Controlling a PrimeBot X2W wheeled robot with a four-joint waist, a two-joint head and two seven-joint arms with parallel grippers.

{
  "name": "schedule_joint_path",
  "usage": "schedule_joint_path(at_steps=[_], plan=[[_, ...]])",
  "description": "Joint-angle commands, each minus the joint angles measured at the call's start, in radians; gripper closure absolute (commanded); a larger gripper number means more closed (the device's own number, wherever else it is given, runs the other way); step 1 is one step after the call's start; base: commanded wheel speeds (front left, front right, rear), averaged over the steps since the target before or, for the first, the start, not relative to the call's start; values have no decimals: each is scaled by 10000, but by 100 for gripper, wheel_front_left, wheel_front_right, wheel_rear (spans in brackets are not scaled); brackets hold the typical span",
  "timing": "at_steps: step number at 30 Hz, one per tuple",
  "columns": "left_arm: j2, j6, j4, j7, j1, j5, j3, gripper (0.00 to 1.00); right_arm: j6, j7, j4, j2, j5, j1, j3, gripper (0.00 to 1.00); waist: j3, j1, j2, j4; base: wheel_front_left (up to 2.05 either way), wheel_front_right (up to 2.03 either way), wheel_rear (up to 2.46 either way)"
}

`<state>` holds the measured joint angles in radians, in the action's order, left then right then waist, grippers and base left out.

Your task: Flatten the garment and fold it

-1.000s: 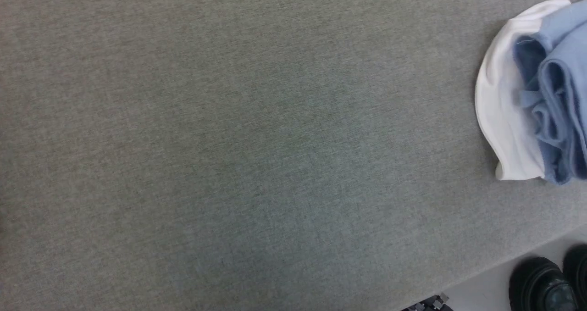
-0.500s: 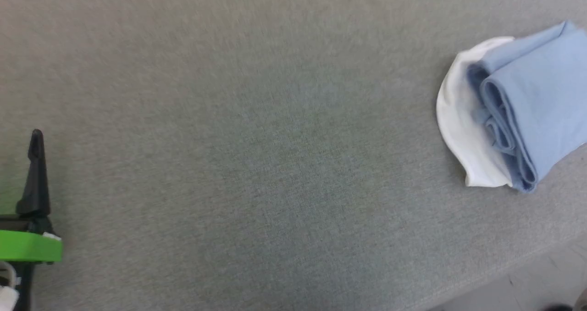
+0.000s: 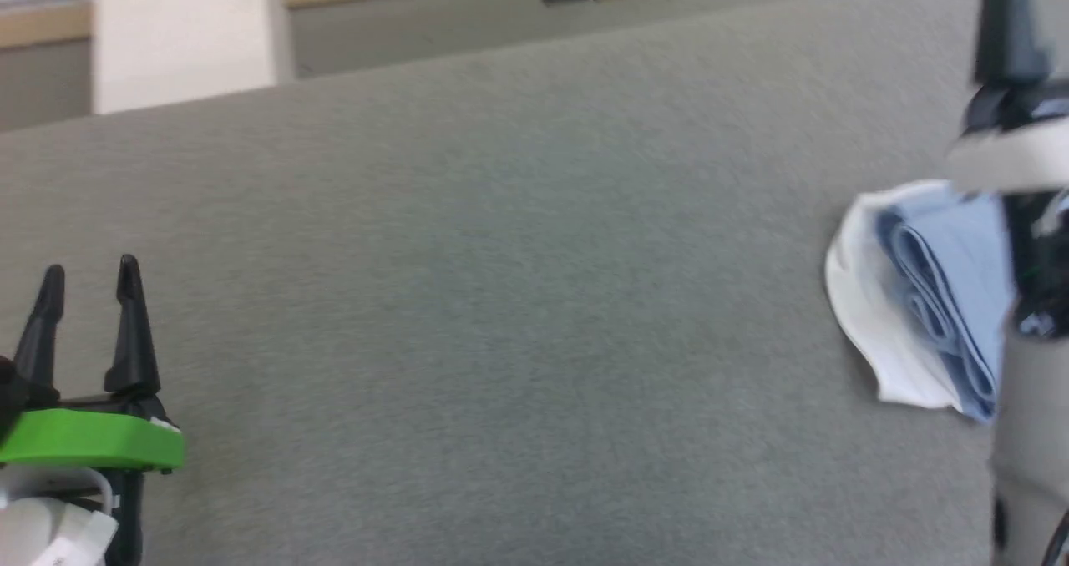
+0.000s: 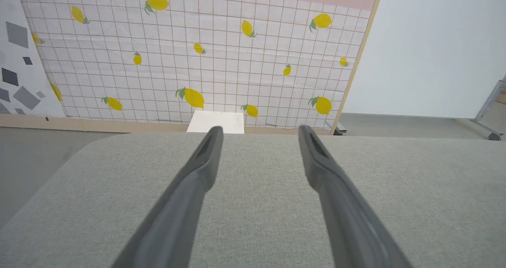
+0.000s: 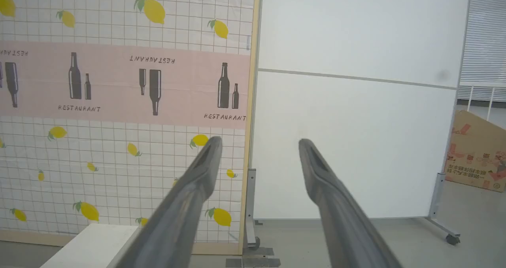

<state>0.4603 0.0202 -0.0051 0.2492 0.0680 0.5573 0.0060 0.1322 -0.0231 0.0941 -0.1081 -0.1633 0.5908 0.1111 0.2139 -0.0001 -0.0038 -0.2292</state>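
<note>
The garment (image 3: pixel 927 299) lies as a folded bundle near the right side of the grey padded table (image 3: pixel 501 257). Its light blue layers are stacked over a white part that sticks out to the left. My right arm crosses in front of its right part and hides it, with one dark finger (image 3: pixel 1006 23) pointing up above it. The right gripper (image 5: pixel 259 143) is open and empty, raised and facing the wall panels. At the table's lower left, far from the garment, my left gripper (image 3: pixel 88 275) is open with nothing between its fingers (image 4: pixel 205 161).
The table's far edge (image 4: pixel 253 135) runs in front of a lemon-patterned wall panel (image 4: pixel 197 54). A white box (image 4: pixel 215 121) stands behind that edge. To the right are a white partition on wheels (image 5: pixel 355 121) and a cardboard box (image 5: pixel 478 153).
The head camera has tilted up, so the table's far edge and the room now show. Both left fingers have come into view at lower left, and the right arm now covers part of the garment.
</note>
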Motion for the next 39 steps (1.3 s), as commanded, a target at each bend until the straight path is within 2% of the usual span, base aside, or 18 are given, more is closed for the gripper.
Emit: schedule_joint_path(at_steps=[1, 9, 21, 26, 39], plan=[[-125, 32, 107, 64, 146, -123, -40, 0, -15, 403, -113, 164, -116, -407, -87, 0, -1220, 1, 38, 1204, 0, 0, 0], [-496, 94, 469, 90, 76, -294, -343, 0, -15, 1747, -607, 550, -363, -2183, -357, 0, -1811, 1, 38, 1943, 0, 0, 0], [-878, 82, 955, 109, -64, -492, -710, 0, -15, 2606, -1981, 576, -723, -4416, -584, 0, -2196, 1, 38, 2565, 0, 0, 0], [-929, -55, 1389, 115, -173, -777, -1075, 0, -15, 2762, -2501, 577, -635, -5205, -653, 0, -2205, 1, 38, 2607, 0, 0, 0], [-1013, -312, 2073, 120, -82, -1125, -1659, 0, -15, 2763, -2615, 578, -273, -5760, -509, 0, -2109, 1, 38, 2400, 0, 0, 0]])
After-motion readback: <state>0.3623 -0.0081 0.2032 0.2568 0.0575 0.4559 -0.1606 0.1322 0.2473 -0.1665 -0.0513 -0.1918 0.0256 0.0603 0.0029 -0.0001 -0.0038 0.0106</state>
